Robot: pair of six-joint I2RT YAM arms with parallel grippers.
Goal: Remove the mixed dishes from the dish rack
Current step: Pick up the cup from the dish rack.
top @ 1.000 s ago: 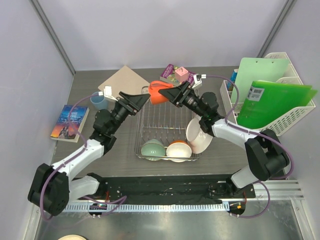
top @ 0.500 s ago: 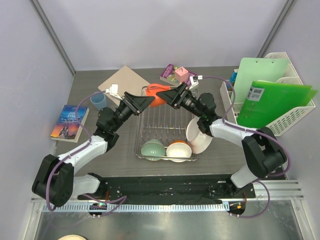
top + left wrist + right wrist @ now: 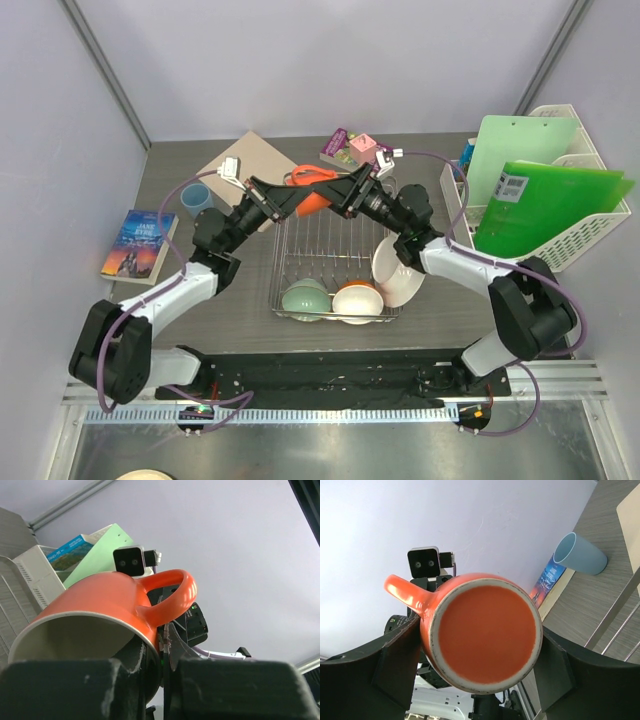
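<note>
The orange-red mug [image 3: 316,200] hangs in the air over the far end of the dish rack [image 3: 330,250], held from both sides. My right gripper [image 3: 335,192] is shut across its body; in the right wrist view its base [image 3: 485,630] fills the gap between the fingers. My left gripper [image 3: 300,195] is shut on the rim beside the handle, one finger inside the mug [image 3: 95,605], one outside. In the rack's near end stand a pale green bowl [image 3: 306,298], a cream bowl [image 3: 357,298] and a white plate [image 3: 398,270]. A light-blue cup [image 3: 195,200] stands on the table at the left.
A book [image 3: 140,243] lies at the left edge and a tan board [image 3: 250,160] behind the cup. A purple book with a pink cube [image 3: 355,148] sits behind the rack. A white file basket with green folders [image 3: 540,200] stands at the right.
My left gripper has moved a little right to the mug and shut on its rim. The right gripper has kept its hold on the mug.
</note>
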